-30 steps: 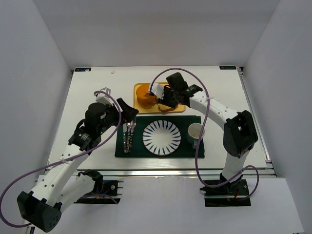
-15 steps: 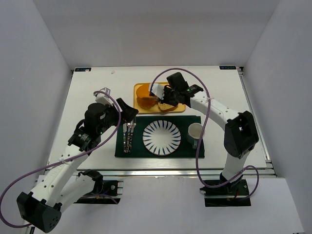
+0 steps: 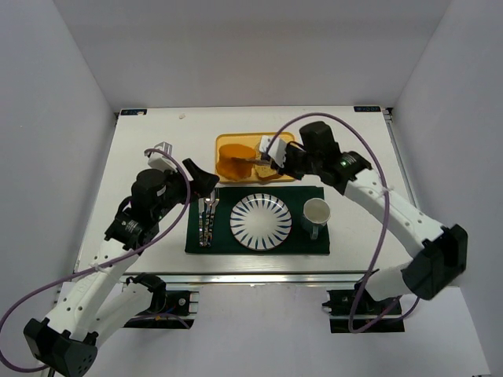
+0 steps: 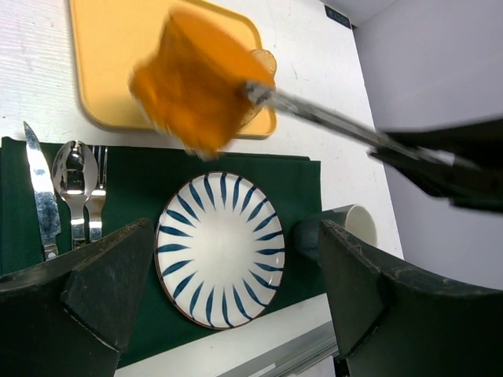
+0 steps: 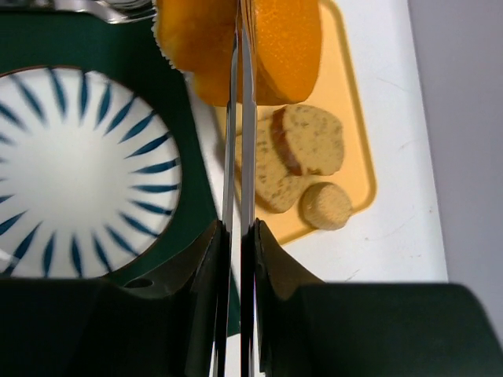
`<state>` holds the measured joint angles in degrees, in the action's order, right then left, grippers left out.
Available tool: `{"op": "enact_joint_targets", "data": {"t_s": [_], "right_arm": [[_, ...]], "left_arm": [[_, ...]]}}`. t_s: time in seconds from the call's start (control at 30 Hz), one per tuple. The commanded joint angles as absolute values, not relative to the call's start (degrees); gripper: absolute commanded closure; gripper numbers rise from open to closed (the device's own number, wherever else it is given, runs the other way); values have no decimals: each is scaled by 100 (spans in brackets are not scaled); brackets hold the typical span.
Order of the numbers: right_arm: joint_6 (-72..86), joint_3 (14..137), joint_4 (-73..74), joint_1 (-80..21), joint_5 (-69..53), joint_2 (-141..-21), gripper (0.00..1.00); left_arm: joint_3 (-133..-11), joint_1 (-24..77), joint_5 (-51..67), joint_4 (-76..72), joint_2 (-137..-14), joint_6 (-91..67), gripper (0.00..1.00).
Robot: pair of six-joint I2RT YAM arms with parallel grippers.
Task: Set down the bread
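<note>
Left wrist view: right end effector point(image 4: 255, 90) grasps the orange bun point(image 4: 196, 86) beyond the plate point(image 4: 220, 243). That thin edge grip may let it drop.

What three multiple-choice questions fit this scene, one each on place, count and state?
1. The plate lies on: A a green mat, B a red tray, C a wooden board.
2. Pieces of cutlery left of the plate: A one, B three, C five.
3. The orange bun is: A flat on the plate, B clamped in metal tongs, C sliced in half.
Answers: A, the mat shows all round the plate; B, a knife, a spoon and a fork lie there; B, the thin blades pinch the bun in the right wrist view.
</note>
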<state>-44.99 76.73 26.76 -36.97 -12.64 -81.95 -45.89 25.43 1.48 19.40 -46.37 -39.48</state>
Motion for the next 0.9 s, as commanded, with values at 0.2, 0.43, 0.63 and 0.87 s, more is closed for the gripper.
{"op": "enact_joint_targets", "data": {"t_s": [0.2,0.43,0.63,0.87], "right_arm": [[-4728,6250,3085,-3674,-1942,-6496,100],[-4878,5643,3296,-3665,-2004,-5793,100],[-5387,5327,3831,-3674,-2259,-5599,79],[-5458,5273,3937,-3674,-2487,-5458,54]], "left_arm": [[-4588,2522,-194,1969,-4456,-3955,6],[-4570,2522,-141,1969,-4482,-3981,6],[-4526,2522,-149,1986,-4421,-4008,6],[-4500,2522,-185,2021,-4351,-4034,6]]}}
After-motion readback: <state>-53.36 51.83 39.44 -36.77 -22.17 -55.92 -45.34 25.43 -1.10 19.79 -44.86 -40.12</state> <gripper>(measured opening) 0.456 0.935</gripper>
